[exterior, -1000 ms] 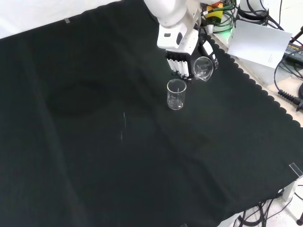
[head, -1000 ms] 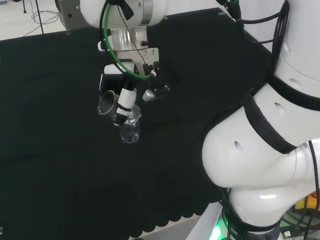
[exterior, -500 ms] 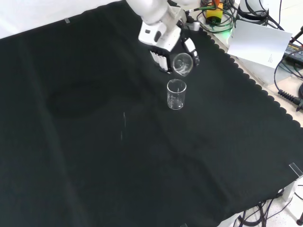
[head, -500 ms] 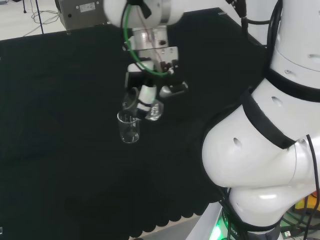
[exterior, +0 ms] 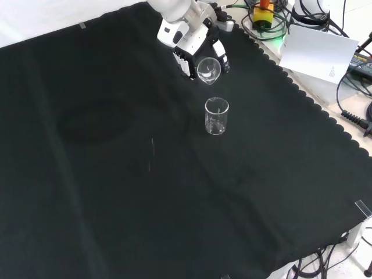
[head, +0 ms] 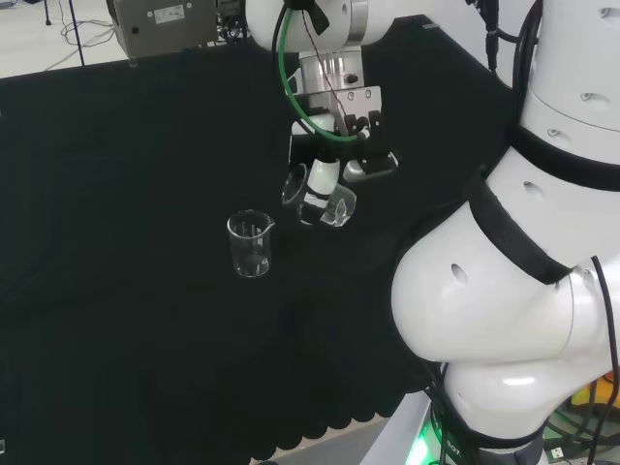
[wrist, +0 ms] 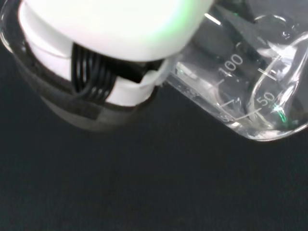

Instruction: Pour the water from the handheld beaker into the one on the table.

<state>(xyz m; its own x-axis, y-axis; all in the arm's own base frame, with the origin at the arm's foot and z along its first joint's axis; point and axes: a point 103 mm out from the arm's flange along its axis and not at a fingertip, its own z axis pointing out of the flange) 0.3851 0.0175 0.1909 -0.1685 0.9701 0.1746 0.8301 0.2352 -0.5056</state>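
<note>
In the front view an upright beaker (exterior: 216,116) stands alone on the black cloth (exterior: 116,174). Just beyond it, apart and raised, the hand (exterior: 189,49) has its fingers curled round a second beaker (exterior: 208,69), tilted on its side, mouth toward the camera.

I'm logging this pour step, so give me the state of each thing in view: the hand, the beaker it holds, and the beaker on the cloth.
hand: fingers curled round the held beaker, up above the cloth.
held beaker: tilted, off the cloth, apart from the standing beaker; a little clear water pooled at its bottom in the wrist view.
standing beaker: upright on the black cloth, untouched; contents cannot be told.
</note>
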